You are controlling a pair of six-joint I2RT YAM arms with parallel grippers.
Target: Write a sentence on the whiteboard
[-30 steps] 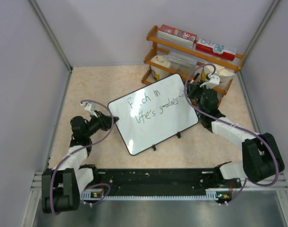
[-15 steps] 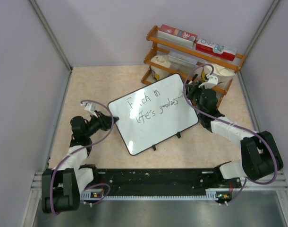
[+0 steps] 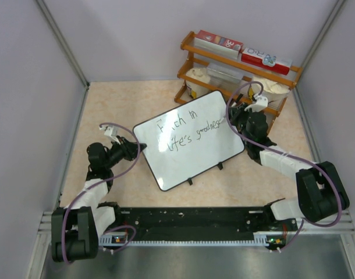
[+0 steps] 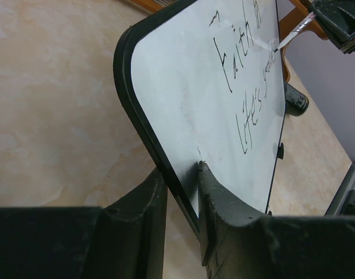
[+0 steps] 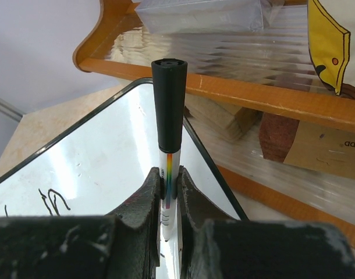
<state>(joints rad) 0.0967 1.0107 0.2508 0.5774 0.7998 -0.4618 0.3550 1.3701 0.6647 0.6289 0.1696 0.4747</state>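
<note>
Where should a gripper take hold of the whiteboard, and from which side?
The whiteboard is flat and wide, so only an edge fits between fingers. Pinch its thin rim at the left short edge, coming from the left, as the left gripper does.

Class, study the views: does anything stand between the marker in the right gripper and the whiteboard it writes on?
Nothing visible does. The right gripper holds the marker, and in the left wrist view its tip appears to meet the whiteboard at the end of the sentence. The rack stands behind, not between.
</note>
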